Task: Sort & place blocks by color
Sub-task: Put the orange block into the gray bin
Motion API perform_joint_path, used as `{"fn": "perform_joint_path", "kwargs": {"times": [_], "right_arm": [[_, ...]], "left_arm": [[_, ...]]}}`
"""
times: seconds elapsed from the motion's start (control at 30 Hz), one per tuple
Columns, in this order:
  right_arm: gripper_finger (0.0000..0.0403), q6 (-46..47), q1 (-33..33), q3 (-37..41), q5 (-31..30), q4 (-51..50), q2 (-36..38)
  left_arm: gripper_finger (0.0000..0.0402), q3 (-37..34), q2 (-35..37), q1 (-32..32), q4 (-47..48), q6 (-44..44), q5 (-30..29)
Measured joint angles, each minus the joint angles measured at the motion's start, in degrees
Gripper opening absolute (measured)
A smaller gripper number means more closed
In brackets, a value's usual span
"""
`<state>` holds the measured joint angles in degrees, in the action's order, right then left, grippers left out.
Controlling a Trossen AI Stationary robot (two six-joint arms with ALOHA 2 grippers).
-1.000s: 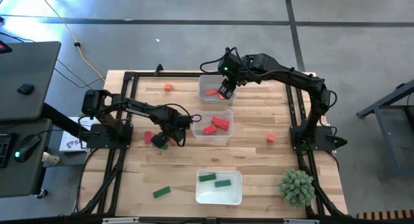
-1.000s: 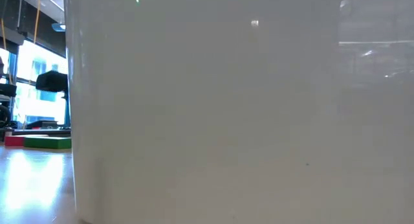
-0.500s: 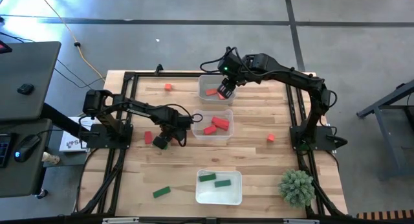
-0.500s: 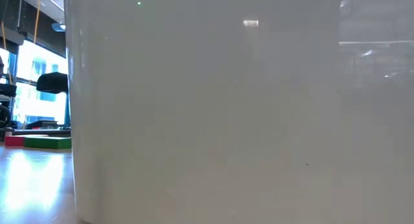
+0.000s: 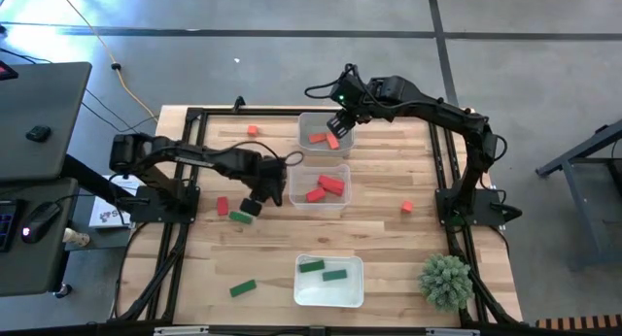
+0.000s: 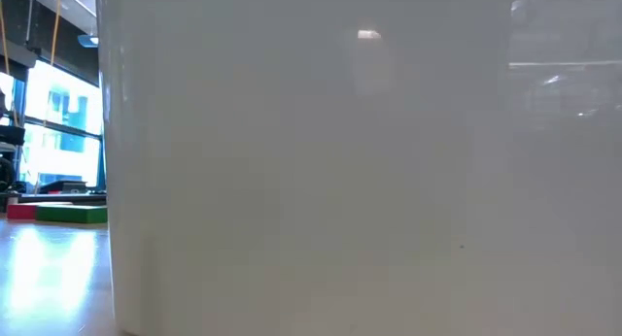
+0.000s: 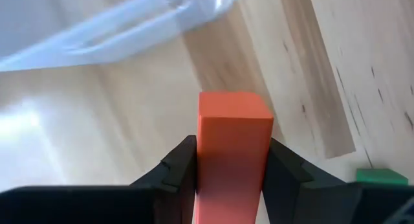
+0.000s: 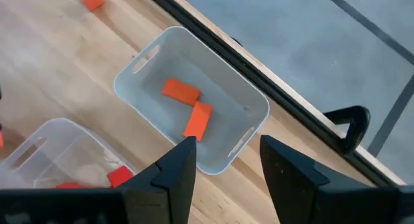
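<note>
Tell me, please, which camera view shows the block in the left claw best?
The left wrist view: the orange block fills it, pinched in the left claw. The high view hides it under the arm; the low and right wrist views miss it.

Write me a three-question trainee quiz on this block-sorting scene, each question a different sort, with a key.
1. True or false: the left gripper is shut on an orange block.
2. Multiple choice: how many orange blocks lie in the far tray below the right gripper? A) none B) two C) five
3. Fill in: the near tray holds two blocks of the colour ____.

Key
1. True. The left wrist view shows the fingers pressed against both sides of the orange block.
2. B. The right wrist view shows two, with the right gripper open above them and empty.
3. Green. The high view shows both lying inside that tray.
</note>
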<state>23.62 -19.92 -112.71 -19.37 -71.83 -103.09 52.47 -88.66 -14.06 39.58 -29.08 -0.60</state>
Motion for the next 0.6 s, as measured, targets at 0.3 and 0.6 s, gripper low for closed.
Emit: {"fn": "perform_joint_path", "kwargs": {"times": [0.3, 0.6], "right_arm": [[0.0160, 2.1, 0.0, 0.0, -2.3, -0.2, 0.0], [0.0160, 0.9, 0.0, 0.0, -5.6, -0.2, 0.0]], "left_arm": [[0.0107, 0.0, 8.9, -5.1, -0.3, -2.3, 0.0], [0.0109, 0.0, 14.5, -10.9, -11.4, -3.1, 0.0]]}}
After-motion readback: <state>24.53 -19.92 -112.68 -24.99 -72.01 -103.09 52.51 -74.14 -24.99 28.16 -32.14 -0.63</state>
